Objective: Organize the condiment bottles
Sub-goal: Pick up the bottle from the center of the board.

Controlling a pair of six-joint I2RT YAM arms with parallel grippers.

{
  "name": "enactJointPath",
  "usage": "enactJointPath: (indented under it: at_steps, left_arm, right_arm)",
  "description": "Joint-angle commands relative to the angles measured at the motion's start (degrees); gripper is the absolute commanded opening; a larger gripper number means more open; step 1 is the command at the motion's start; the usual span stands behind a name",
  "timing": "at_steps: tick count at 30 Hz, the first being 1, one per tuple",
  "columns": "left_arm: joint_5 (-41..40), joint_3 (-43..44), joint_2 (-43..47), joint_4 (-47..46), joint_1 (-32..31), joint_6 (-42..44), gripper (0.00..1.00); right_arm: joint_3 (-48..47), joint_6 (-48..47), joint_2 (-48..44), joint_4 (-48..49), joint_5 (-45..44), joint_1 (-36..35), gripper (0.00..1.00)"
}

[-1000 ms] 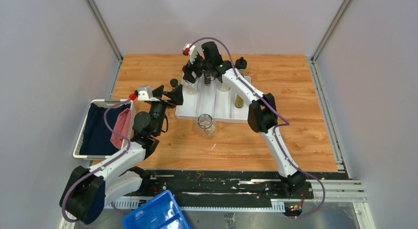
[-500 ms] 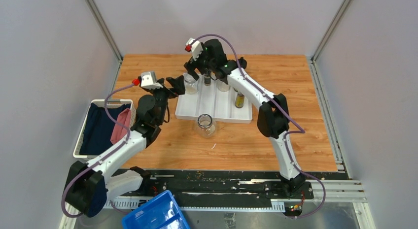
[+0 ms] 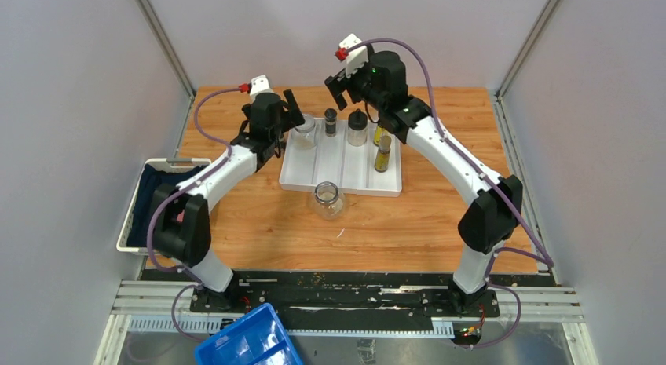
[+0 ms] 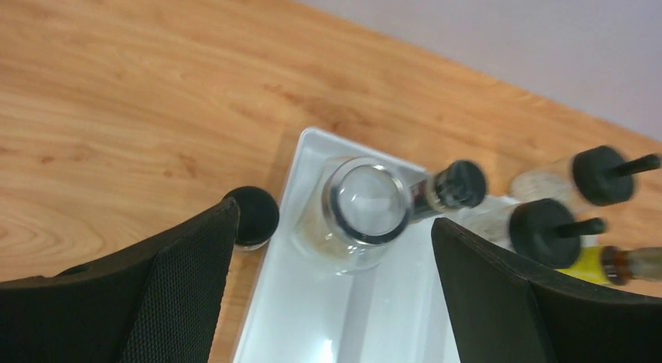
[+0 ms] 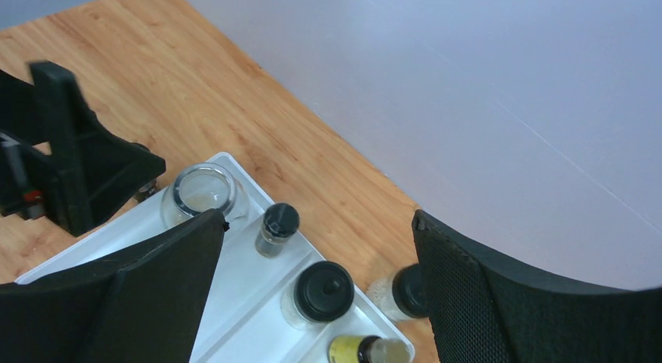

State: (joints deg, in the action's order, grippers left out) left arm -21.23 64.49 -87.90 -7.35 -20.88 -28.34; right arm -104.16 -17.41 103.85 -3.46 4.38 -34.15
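The white tray (image 3: 345,175) holds a clear glass jar (image 3: 305,132), a small dark shaker (image 3: 331,122), a round black-capped bottle (image 3: 358,128) and a yellow oil bottle (image 3: 382,153). A second clear jar (image 3: 327,200) stands on the table in front of the tray. My left gripper (image 3: 289,118) hangs open over the tray's far left corner, above the jar (image 4: 368,203). A small black-capped shaker (image 4: 251,216) stands just outside the tray by the left finger. My right gripper (image 3: 345,94) is open, raised above the tray's far edge. Another round bottle (image 5: 406,291) stands behind the tray.
A white basket (image 3: 161,204) with dark and pink cloths sits at the table's left edge. A blue bin (image 3: 247,341) lies below the near rail. Grey walls close in the far side and both flanks of the wooden table (image 3: 440,216).
My left arm swung from left of the tray out to its far left corner. My right gripper opened wider and rose back and to the right, leaving the dark shaker standing in the tray.
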Motion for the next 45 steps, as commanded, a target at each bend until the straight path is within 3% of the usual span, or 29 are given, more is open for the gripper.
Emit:
enactJointPath:
  at_steps: [1,23,31,36,45]
  left_arm:
    - [1.5,5.4,-7.5,13.3,1.8,-2.2,0.98]
    - [5.5,7.1,-13.2,14.1,6.2,-3.1,0.94]
    - [6.3,8.6,-14.6,14.6,7.1,-2.0,0.85]
    - [6.9,10.0,-16.0,15.5,7.6,-1.1,0.71]
    - [8.0,11.9,-17.9,17.2,7.8,-0.2,0.69]
  right_arm:
    - [4.9,2.2,-4.9,3.0,-1.8,1.6,0.93]
    - [6.4,0.8,-4.5,4.8,-2.2,1.6,0.95]
    - [7.2,0.7,-4.6,5.8,-2.7,1.7,0.95]
    - [7.8,0.5,-5.0,6.3,-3.4,1.6,0.95]
    - [9.6,-0.1,-5.8,7.5,-4.3,1.6,0.95]
